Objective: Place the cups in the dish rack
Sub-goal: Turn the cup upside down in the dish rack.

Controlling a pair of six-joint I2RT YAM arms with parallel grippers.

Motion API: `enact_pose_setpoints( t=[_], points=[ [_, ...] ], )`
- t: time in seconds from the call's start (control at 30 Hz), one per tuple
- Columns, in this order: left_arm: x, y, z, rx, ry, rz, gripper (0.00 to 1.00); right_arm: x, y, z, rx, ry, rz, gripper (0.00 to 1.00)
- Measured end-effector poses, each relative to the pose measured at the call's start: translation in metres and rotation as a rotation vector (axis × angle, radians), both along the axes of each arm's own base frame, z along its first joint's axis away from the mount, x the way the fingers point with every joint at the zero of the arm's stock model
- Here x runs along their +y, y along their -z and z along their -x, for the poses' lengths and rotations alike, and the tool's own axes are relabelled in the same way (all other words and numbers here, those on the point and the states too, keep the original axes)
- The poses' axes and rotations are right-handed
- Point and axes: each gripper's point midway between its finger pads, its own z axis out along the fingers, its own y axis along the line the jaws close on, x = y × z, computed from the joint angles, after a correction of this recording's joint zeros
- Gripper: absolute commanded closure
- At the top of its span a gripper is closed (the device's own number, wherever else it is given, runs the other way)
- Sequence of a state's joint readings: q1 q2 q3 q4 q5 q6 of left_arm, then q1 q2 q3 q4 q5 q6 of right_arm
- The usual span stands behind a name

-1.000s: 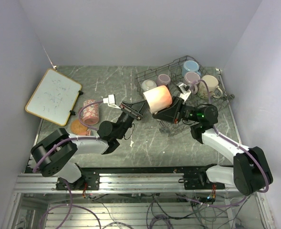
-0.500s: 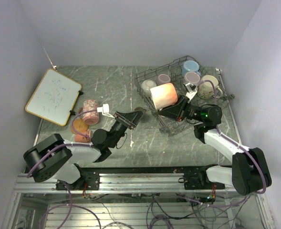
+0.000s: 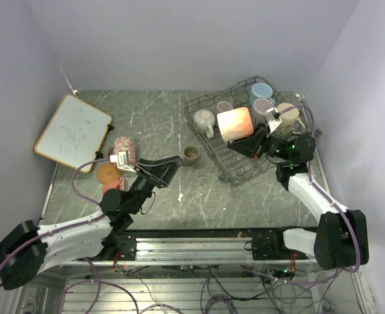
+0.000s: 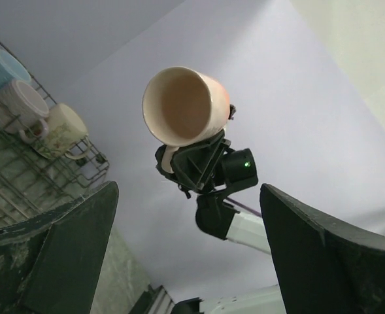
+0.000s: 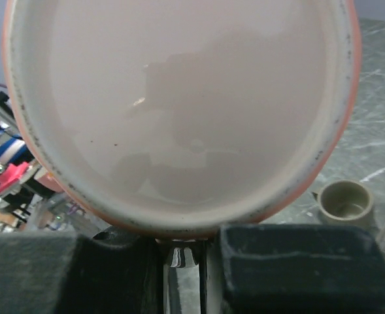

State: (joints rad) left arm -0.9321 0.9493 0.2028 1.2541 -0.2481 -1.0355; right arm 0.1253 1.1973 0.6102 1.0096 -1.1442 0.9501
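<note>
Top external view: right end effector (image 3: 251,145) pinched narrow on the peach mug (image 3: 234,123), holding it above the middle of the dish rack (image 3: 226,171).

Right wrist view: the mug's pale underside fills the frame. Pads (image 5: 297,268) sit close together under its edge; what lies between them is hard to make out. Left wrist view looks up into the same mug's mouth.

Rack sits at the far right of the bench (image 3: 153,118). Inside it:
- cream mug (image 3: 204,119)
- mauve mug (image 3: 223,108)
- second mauve mug (image 3: 264,106)
- light blue mug (image 3: 262,92)
- printed cream mug (image 3: 287,114)

Left end effector (image 3: 167,169) is spread wide, holding nothing, near the small olive-brown mug (image 3: 191,155). That mug stands upright on the bench just outside the rack's left side.

Floral mug (image 3: 122,149) is partly hidden behind the left wrist, just beside the cork coaster (image 3: 108,173). Whiteboard (image 3: 73,132) far left.
</note>
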Motion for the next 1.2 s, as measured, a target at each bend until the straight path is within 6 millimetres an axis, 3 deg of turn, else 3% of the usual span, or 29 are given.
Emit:
enact_pose_setpoints(
  t=[0.37, 0.83, 1.0, 1.2],
  points=[
    [0.009, 0.001, 0.003, -0.02, -0.069, -0.281, 0.03, -0.022, 0.006, -0.036, -0.126, 0.146, 0.165, 1.0],
    [0.008, 0.012, -0.004, -0.02, -0.099, -0.654, 0.03, -0.043, 0.039, -0.077, -0.177, 0.302, 0.391, 1.0],
    [0.012, 0.026, -0.003, -0.006, -0.095, -0.721, 0.03, -0.053, 0.059, -0.092, -0.159, 0.348, 0.478, 1.0],
    [0.02, 0.022, 0.001, -0.016, -0.105, -0.719, 0.03, -0.064, 0.088, -0.11, -0.102, 0.392, 0.569, 1.0]
  ],
)
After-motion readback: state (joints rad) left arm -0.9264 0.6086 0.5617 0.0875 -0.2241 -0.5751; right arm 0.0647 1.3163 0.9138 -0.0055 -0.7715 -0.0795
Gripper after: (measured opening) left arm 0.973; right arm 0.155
